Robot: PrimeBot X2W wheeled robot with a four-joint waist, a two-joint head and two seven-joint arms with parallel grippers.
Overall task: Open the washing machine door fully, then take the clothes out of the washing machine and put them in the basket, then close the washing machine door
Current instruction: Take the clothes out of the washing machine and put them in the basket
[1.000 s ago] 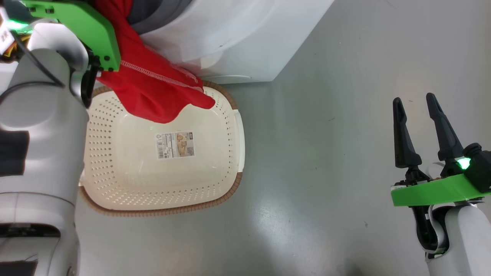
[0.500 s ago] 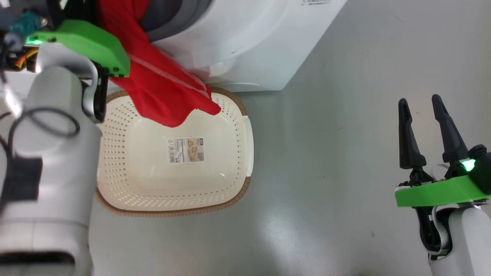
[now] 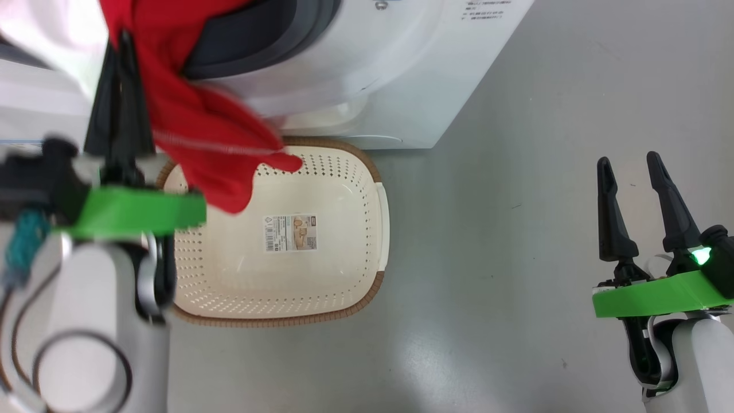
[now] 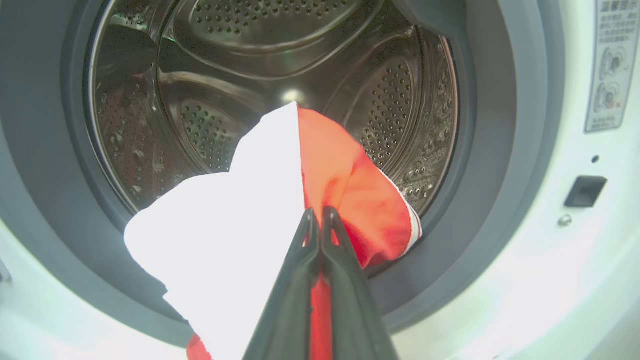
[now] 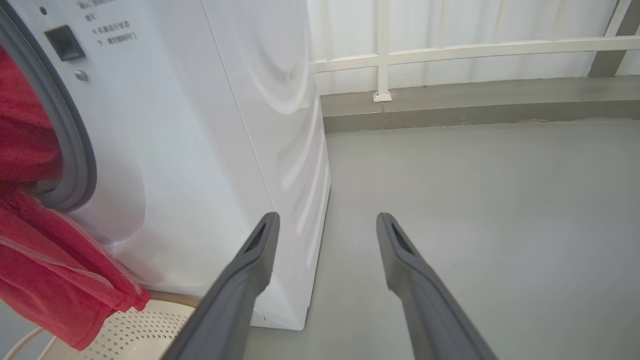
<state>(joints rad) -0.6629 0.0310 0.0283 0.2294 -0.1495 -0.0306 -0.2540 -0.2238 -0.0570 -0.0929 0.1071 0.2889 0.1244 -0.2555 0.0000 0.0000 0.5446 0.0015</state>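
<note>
Left gripper [image 4: 318, 214] is clamping the red jersey [image 3: 200, 132], which is hanging from the washing machine [image 3: 395, 74] over the basket [image 3: 383, 218]; right gripper [image 3: 627, 158] is hovering, fingers apart.

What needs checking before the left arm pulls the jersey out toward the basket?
1. Grip: left gripper shut on the clothes, ok.
2. Clear of the washing machine: not ok, clothes drape over its mouth.
3. Placement: basket sits beneath the hanging cloth, ok.
4. Room in basket: ok, just a label inside.
5. Other arm: right gripper open, over the floor, ok.
6. Rest of drum emptied: cannot tell, cloth hides its bottom.
</note>
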